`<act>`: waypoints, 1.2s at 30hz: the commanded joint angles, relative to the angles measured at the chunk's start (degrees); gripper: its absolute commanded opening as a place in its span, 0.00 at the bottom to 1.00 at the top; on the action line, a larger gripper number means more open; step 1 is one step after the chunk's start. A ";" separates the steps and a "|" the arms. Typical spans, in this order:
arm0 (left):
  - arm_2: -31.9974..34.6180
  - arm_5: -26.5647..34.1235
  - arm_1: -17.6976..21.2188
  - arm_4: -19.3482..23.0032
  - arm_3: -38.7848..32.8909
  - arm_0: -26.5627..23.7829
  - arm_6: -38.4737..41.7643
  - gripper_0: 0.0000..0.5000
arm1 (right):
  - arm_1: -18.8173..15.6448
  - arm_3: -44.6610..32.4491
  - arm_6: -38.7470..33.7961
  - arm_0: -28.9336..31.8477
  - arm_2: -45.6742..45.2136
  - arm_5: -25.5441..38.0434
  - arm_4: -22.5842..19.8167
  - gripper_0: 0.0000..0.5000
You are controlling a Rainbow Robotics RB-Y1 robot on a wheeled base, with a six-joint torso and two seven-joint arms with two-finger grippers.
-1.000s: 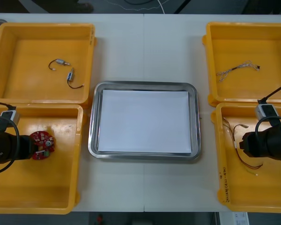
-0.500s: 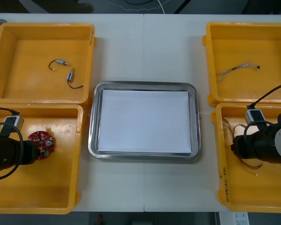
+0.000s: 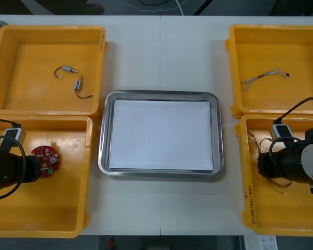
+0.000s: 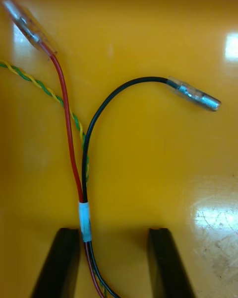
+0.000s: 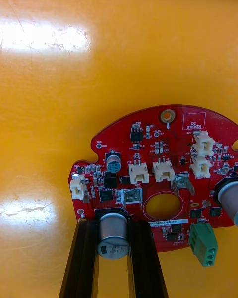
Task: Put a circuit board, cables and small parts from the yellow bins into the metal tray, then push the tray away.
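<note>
Glossy plastic yellow bins (image 3: 41, 208); shiny metal tray (image 3: 104, 140), matt white inside.

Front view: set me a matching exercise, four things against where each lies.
1 round red circuit board
2 small metal parts
3 red and black cable
4 pale twisted cable

a far right yellow bin
b near left yellow bin, held by left gripper
c far left yellow bin
d near right yellow bin, straddled by open right gripper

Pairs: 1-b; 2-c; 3-d; 4-a
</note>
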 commanded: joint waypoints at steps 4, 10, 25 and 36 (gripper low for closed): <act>3.58 7.84 -0.84 -0.17 -4.68 -1.77 -1.69 0.00 | 0.64 -0.59 -2.12 1.81 1.18 -0.54 0.03 0.00; 6.84 15.84 -0.84 0.89 -9.34 -3.17 -1.69 0.00 | 0.64 -3.13 -2.12 1.72 -0.05 0.95 0.11 0.00; 9.38 33.07 -0.84 10.03 -15.76 -15.04 -0.11 0.00 | -0.50 -21.77 -0.71 -1.88 -10.25 23.06 -1.12 0.00; 1.74 36.98 -1.11 15.30 -16.37 -25.94 1.39 0.00 | -5.43 -26.25 -0.01 -5.31 -16.84 23.06 -10.26 0.00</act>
